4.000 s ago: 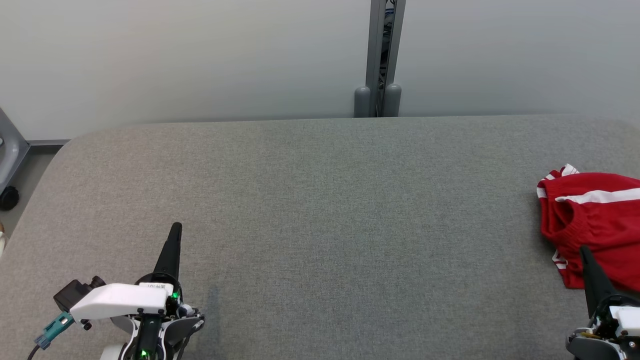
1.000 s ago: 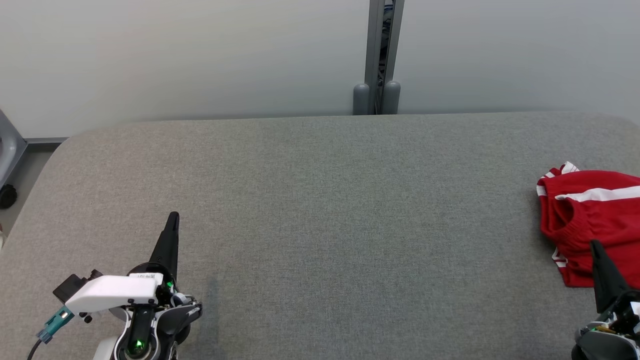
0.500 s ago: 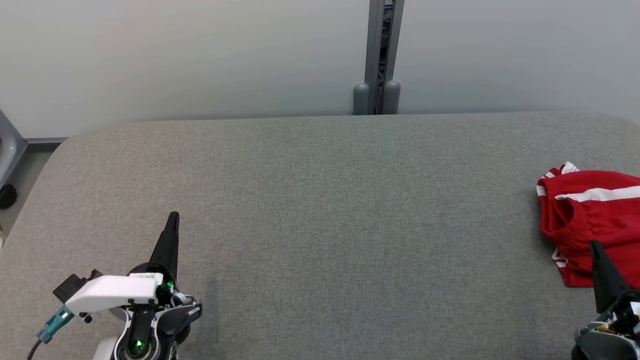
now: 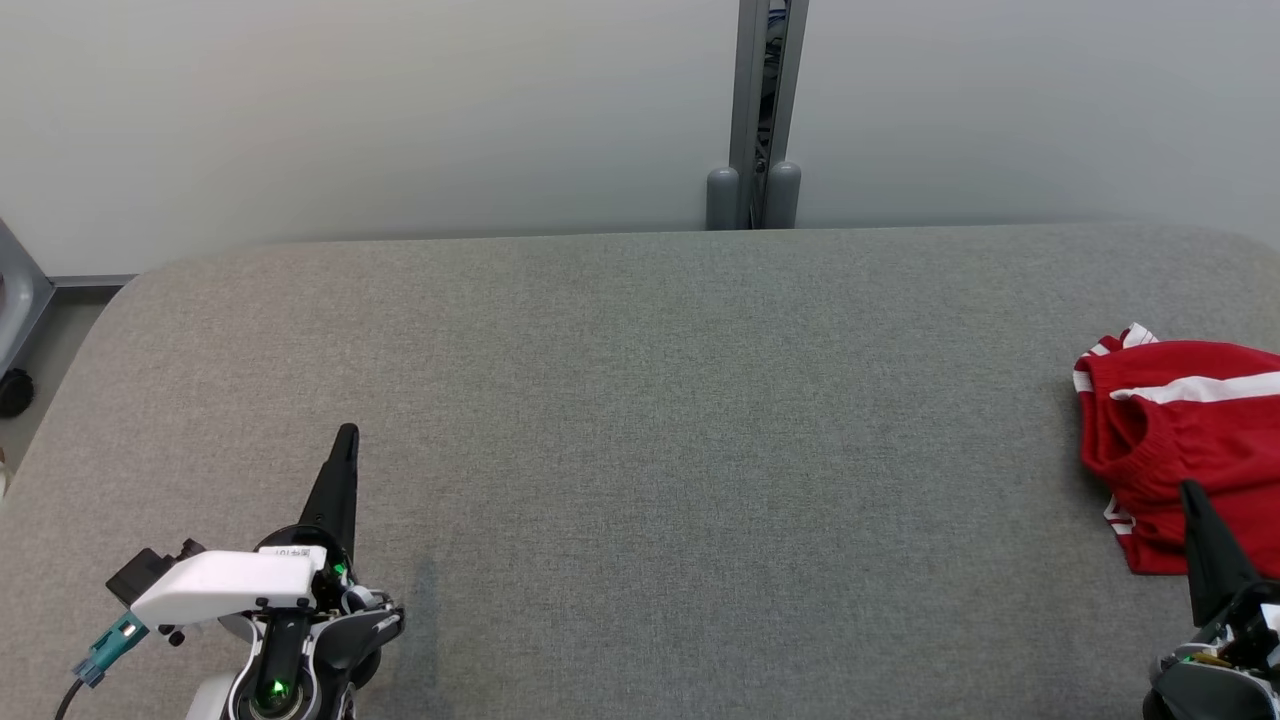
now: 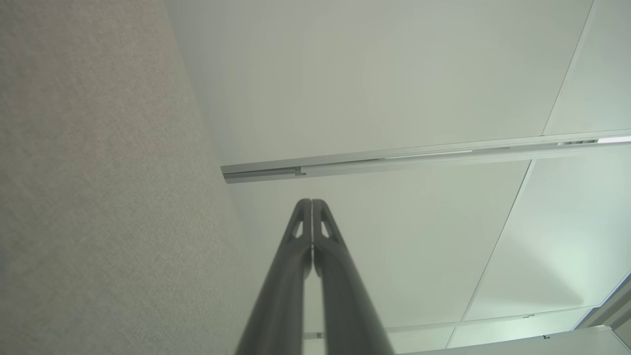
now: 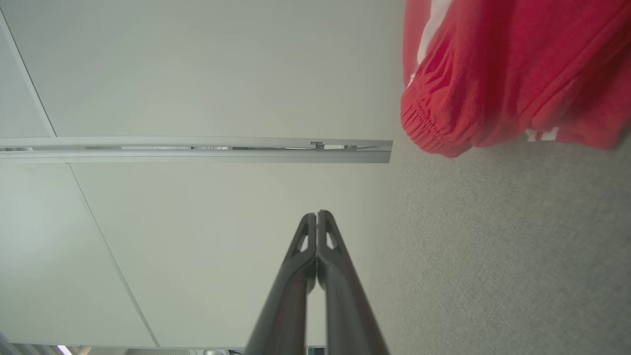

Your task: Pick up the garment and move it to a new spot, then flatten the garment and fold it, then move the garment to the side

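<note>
Grey woven fabric covers the wide worktop (image 4: 640, 450), which runs back to a pale wall (image 4: 400, 110). At the far left, off the worktop's rounded corner, a small dark wheel (image 4: 15, 393) sits on the floor. The left gripper (image 4: 345, 436) is at the lower left over bare fabric, well apart from anything else. Its two dark fingers are pressed together and hold nothing, and the left wrist view shows them meeting at the tips. A grey metal post (image 4: 757, 110) rises against the wall at the middle of the back edge.

The red garment (image 4: 1200, 440) lies folded at the far right of the worktop, partly cut off by the picture's edge, with a white stripe (image 4: 1200, 390) across its top. The right gripper (image 4: 1188, 490) is at the lower right, its fingers also closed on each other and empty. In the head view its tip overlaps the garment's near edge. In the right wrist view the fingertips are clear of the cloth, which lies off to one side.
</note>
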Robot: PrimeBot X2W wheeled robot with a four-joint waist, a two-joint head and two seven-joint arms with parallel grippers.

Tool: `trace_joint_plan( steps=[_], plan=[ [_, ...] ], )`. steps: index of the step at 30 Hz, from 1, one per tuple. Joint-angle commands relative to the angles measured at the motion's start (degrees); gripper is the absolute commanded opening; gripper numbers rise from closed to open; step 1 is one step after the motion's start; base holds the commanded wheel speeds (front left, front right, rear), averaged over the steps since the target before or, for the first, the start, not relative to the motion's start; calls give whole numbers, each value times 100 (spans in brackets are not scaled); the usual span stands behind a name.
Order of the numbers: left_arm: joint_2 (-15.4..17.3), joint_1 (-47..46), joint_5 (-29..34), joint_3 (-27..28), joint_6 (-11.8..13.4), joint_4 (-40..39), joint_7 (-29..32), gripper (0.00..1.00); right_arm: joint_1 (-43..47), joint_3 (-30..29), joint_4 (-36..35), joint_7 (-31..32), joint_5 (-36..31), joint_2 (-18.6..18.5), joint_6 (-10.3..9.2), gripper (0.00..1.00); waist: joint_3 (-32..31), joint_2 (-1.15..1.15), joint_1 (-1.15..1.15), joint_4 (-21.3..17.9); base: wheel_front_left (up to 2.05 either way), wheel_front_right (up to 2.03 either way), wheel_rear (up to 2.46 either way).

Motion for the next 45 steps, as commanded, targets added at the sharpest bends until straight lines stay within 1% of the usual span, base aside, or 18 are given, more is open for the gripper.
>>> trace_joint_plan(
  steps=[1, 45],
  plan=[
    [25, -75, -23, 11, -18, -4, 9, 0, -57, -22, -18, 31, -27, -11, 2, 0, 0, 0, 0, 0, 0, 0, 0],
    [25, -75, -28, 6, -18, -5, 9, 0, -65, -48, -17, 53, -44, 3, 2, 0, 0, 0, 0, 0, 0, 0, 0]
  ],
)
